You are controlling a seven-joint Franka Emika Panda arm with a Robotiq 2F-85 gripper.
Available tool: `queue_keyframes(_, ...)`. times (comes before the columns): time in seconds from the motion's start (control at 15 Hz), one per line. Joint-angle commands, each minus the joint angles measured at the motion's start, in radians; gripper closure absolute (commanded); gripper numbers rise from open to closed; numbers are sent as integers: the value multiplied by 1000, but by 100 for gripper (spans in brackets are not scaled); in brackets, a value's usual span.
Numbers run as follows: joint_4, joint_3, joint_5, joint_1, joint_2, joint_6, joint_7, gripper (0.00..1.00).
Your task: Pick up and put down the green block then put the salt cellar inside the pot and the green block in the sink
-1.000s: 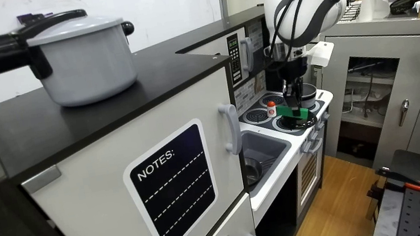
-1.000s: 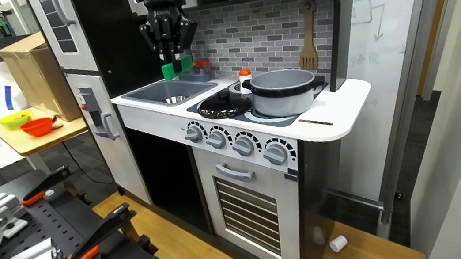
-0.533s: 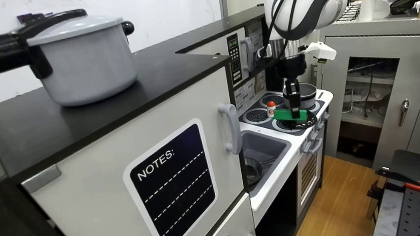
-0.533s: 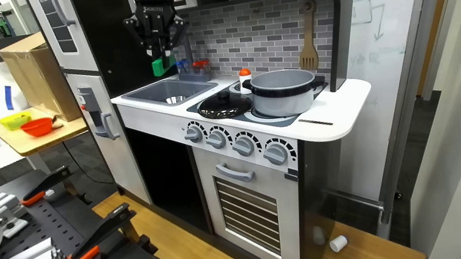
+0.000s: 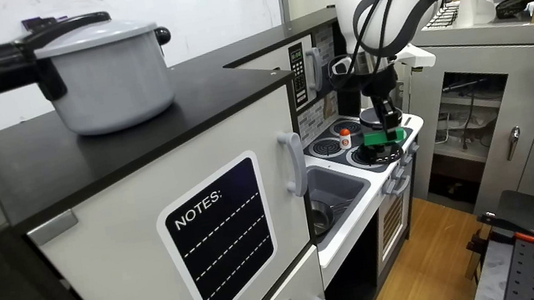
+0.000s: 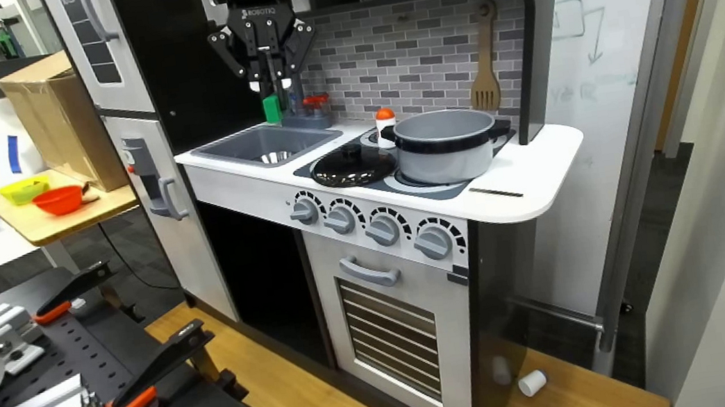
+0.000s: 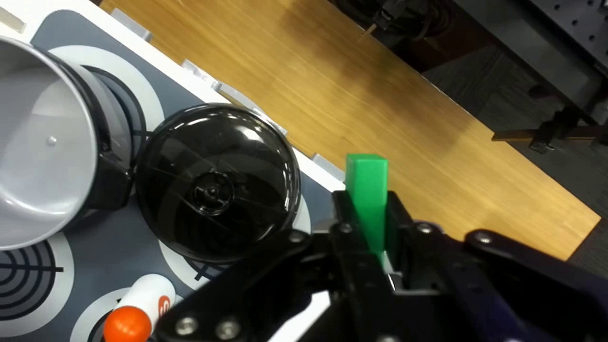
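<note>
- As the tool (image 6: pixel 272 86) hangs left of centre near the top of an exterior view, its fingers are drawn in tight, pinching the green block (image 6: pixel 272 109) between them.
- In the wrist view the block, just right of centre, juts past the fingertips (image 7: pixel 341 203).
- Just right of centre in an exterior view lies the sink (image 5: pixel 336 182), below and to the left of the block in the frame, apart from it.
- Right of centre in an exterior view, the grey pot (image 6: pixel 447 156) stands upright on the counter (image 6: pixel 541 152).
- The salt cellar (image 6: pixel 385 123), white with an orange top, stands upright to the left of the pot in both exterior views.
- A black lid (image 7: pixel 209 187) lies left of centre in the wrist view, beside the pot.
</note>
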Motion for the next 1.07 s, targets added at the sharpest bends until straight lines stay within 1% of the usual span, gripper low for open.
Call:
queue_keyframes(0.0,25,12,-28,0,14,-10,14,96)
queue_keyframes(0.13,27,17,-10,5,10,-12,17,96)
queue_keyframes(0.2,10,13,-7,3,0,-2,4,82)
queue_keyframes(0.53,11,16,-7,6,0,-2,9,82)
queue_keyframes(0.6,11,16,-7,6,0,-2,9,96)
queue_keyframes(0.67,12,15,-11,6,-3,-5,-9,96)
queue_keyframes(1.0,52,12,-15,11,32,-43,-256,96)
